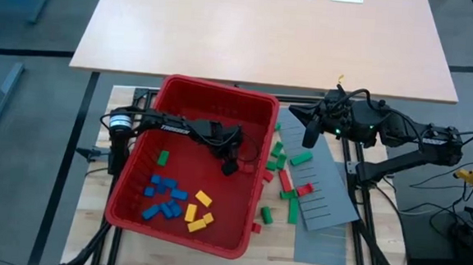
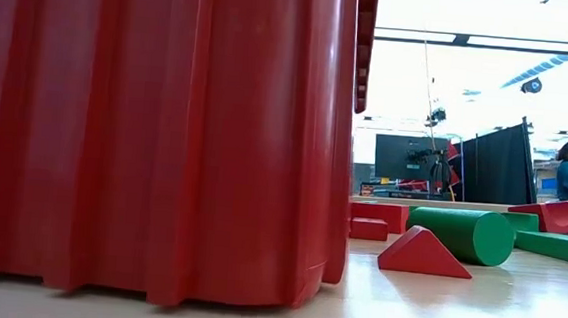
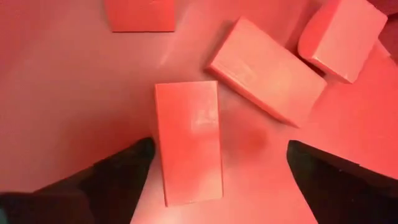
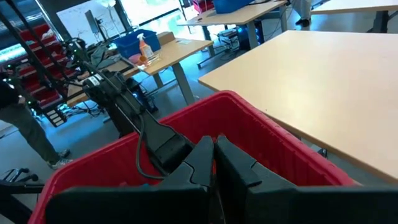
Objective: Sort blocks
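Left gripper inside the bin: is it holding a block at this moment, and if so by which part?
Nothing is held. The left gripper is open inside the red bin, fingers straddling a block lying flat, not closed on it. The right gripper is shut and empty.

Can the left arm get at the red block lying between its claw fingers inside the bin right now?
Probably yes. The left claw is open, low in the red bin, with its fingers either side of the red block. Nothing lies over that block; neighbouring blocks sit apart.

Pale wooden table (image 1: 267, 36), grey floor (image 1: 26, 78)
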### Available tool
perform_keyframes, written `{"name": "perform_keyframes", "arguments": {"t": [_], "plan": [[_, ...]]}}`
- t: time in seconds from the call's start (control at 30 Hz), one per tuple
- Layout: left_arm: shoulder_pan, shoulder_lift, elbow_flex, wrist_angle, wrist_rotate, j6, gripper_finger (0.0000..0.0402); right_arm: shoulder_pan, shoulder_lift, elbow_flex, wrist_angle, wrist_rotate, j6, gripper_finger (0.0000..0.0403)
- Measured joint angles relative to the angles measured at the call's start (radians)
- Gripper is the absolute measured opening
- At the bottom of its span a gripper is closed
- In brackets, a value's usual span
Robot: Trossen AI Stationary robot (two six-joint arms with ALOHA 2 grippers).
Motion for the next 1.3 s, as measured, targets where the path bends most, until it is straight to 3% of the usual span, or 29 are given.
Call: {"name": "perform_keyframes", "arguments": {"t": [0.13,0.43,0.63,0.8,1.13,1.3], "plan": [[0.001,0.004,0.000,-0.005,-0.017,-0.004,0.0337,0.000,0.000,0.000,0.000,0.000,-0.001,0.0000],[0.004,0.005,0.000,-0.022,-0.047,0.001,0.0105,0.000,0.000,0.000,0.000,0.000,-0.002,0.0000],[0.003,-0.010,0.001,-0.060,-0.038,0.008,0.0105,0.000,0.000,0.000,0.000,0.000,-0.009,0.0000],[0.000,-0.111,-0.010,-0.148,-0.028,-0.011,0.0105,0.000,0.000,0.000,0.000,0.000,-0.018,0.0000],[-0.025,-0.431,0.118,-0.179,-0.021,0.046,0.0105,-0.004,0.000,-0.001,0.001,0.012,-0.051,0.0000],[-0.060,-0.413,0.239,-0.183,0.015,0.067,0.0105,-0.018,0.000,-0.001,0.004,0.012,-0.066,0.0000]]}}
